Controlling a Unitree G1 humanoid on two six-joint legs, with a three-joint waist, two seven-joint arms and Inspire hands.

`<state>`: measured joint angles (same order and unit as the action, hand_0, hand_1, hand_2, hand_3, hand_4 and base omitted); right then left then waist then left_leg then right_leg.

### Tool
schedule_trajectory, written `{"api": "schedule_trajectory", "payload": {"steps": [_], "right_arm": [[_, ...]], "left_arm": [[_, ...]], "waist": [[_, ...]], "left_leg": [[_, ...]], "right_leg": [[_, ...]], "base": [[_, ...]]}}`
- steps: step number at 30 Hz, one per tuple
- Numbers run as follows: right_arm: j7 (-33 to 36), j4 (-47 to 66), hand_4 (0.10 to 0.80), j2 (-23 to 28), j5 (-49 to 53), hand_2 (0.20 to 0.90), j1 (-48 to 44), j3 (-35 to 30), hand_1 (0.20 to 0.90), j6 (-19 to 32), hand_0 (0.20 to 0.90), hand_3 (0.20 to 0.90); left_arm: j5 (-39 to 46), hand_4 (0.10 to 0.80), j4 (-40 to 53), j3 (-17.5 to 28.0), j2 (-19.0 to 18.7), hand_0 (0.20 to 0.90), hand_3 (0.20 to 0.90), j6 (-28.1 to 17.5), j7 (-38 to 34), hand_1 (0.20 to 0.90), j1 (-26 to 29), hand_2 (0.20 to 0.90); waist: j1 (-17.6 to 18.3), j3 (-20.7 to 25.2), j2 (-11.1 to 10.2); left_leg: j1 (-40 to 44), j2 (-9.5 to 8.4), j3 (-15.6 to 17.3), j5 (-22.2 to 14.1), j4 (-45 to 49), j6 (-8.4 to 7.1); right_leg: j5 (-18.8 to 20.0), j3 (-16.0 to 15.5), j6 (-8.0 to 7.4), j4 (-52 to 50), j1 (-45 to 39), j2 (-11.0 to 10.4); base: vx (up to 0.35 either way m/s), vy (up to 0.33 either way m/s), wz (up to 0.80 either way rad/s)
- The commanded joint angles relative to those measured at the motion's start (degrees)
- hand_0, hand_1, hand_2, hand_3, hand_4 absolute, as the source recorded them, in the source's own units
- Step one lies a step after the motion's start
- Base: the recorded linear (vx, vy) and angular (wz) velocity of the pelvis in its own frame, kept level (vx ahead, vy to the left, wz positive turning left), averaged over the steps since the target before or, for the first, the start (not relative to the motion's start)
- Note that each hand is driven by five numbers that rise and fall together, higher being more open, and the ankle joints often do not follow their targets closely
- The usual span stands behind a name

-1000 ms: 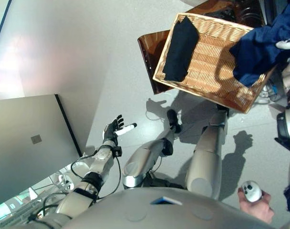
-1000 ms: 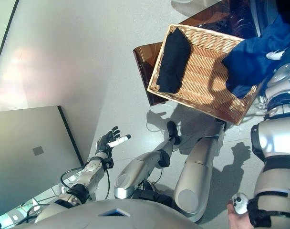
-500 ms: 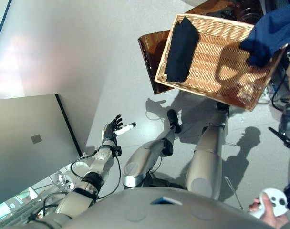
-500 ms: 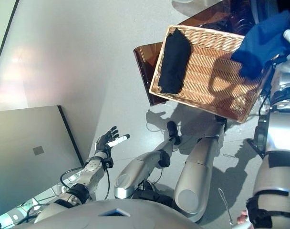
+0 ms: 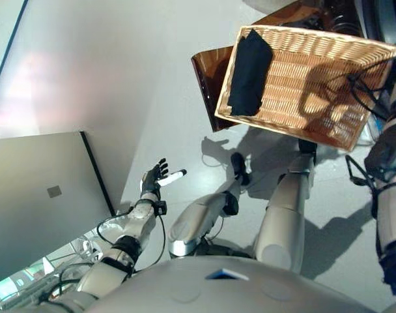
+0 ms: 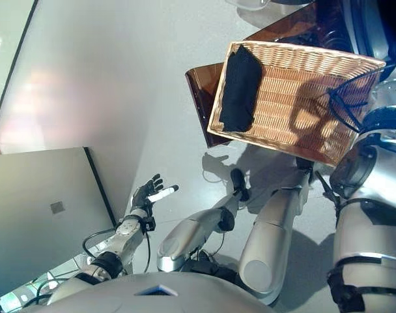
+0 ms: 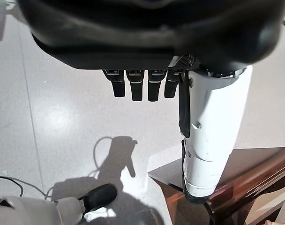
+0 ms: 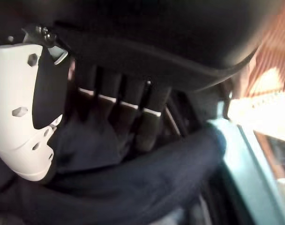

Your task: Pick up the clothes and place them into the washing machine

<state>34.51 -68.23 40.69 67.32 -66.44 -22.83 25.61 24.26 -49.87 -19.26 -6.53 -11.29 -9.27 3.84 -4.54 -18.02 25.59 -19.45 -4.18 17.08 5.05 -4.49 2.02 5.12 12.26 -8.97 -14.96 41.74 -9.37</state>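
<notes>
Wicker basket [image 5: 328, 91]: woven, light brown, it rests on a dark brown stand [image 5: 208, 72]. One black folded garment [image 5: 249, 73] lies at its end nearest the left hand.
Change: one second ago a blue garment hung over the far end of the wicker basket, held by the right hand. Half a second ago it was still plainly in the head views. Now that end of the basket is bare and neither head view shows the blue cloth.
Meaning: I judge that the carry toward the washing machine is under way. The black garment is not yet taken.
Blue garment [image 8: 133, 183]: it shows only in the right wrist view, dark blue, directly under the fingers.
Right hand [image 8: 114, 112]: its fingers are bent down into the cloth and the white thumb presses beside them, so it grips the blue garment.
Left hand [image 5: 155, 179]: it hovers over the floor, well apart from the wicker basket. Its fingers are spread and straight, it holds nothing.
</notes>
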Motion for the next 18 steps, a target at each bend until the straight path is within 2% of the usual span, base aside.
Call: {"api": "schedule_trajectory", "payload": {"steps": [1,7,8,9,10,15,18], "right_arm": [[1.6,6.4,0.3,7.3,-1.3,0.2,1.7,3.9,0.2,7.8,0.2,0.2],[0.4,6.6,0.3,7.9,-4.3,0.2,2.5,6.7,0.2,5.2,0.2,0.2],[-0.4,6.2,0.476,8.1,-5.4,0.447,3.0,7.7,0.447,4.1,0.447,0.447],[-0.5,6.1,0.476,8.1,-5.4,0.447,2.9,7.8,0.447,4.1,0.447,0.447],[-0.7,5.1,0.8,8.6,-6.1,0.9,2.8,8.6,0.9,3.4,0.9,0.9],[-2.7,0.3,0.8,10.2,-11.9,0.9,3.5,13.0,0.9,-2.3,0.9,0.9],[-3.3,0.0,0.8,9.5,-15.7,0.9,4.0,15.4,0.9,-4.4,0.9,0.9]], "left_arm": [[1.6,0.8,-3.3,-0.6,-1.8,0.9,0.9,-0.7,-2.0,0.9,-2.7,0.9],[1.5,0.8,-3.1,-0.3,-2.1,0.9,0.9,-1.3,-2.3,0.9,-2.5,0.9],[1.4,0.8,-3.0,-0.2,-2.2,0.9,0.9,-1.5,-2.2,0.9,-2.5,0.9],[1.4,0.8,-3.0,-0.2,-2.2,0.9,0.9,-1.5,-2.2,0.9,-2.5,0.9],[1.6,0.8,-2.8,-0.2,-2.3,0.9,0.9,-1.7,-2.1,0.9,-2.4,0.9],[0.8,0.8,-2.7,0.3,-2.9,0.9,0.9,-2.0,-1.7,0.9,-2.3,0.9],[0.4,0.8,-2.9,0.8,-2.7,0.9,0.9,-2.3,-1.6,0.9,-2.0,0.9]], "waist": [[2.0,3.2,4.0],[1.9,3.0,3.9],[2.0,2.9,3.8],[1.9,2.9,3.8],[1.8,3.0,3.8],[1.6,3.2,3.1],[1.4,3.1,3.0]], "left_leg": [[-3.6,2.41,-2.6,3.2,1.1,-7.88],[-3.7,2.47,-2.4,3.4,1.1,-7.72],[-3.8,2.49,-2.2,3.3,1.3,-7.68],[-3.8,2.55,-2.2,3.4,1.3,-7.69],[-3.9,2.62,-2.1,3.4,1.4,-7.68],[-3.4,2.43,-2.1,2.9,1.8,-7.65],[-3.6,2.82,-1.9,3.1,2.2,-7.59]], "right_leg": [[-7.7,-2.6,2.23,-3.8,-4.1,1.4],[-7.1,-2.4,2.27,-4.1,-3.5,1.5],[-7.1,-2.4,2.23,-4.2,-3.4,1.4],[-6.9,-2.3,2.25,-4.2,-3.4,1.5],[-6.8,-2.3,2.25,-4.2,-3.3,1.5],[-7.4,-2.5,2.3,-4.8,-3.6,1.2],[-6.6,-2.4,2.55,-4.6,-3.6,1.5]], "base": [[0.01,-0.006,0.03],[-0.006,-0.004,0.02],[0.0,0.0,0.0],[0.0,0.0,0.0],[0.0,0.0,0.0],[-0.006,-0.002,0.0],[-0.012,-0.002,0.0]]}}
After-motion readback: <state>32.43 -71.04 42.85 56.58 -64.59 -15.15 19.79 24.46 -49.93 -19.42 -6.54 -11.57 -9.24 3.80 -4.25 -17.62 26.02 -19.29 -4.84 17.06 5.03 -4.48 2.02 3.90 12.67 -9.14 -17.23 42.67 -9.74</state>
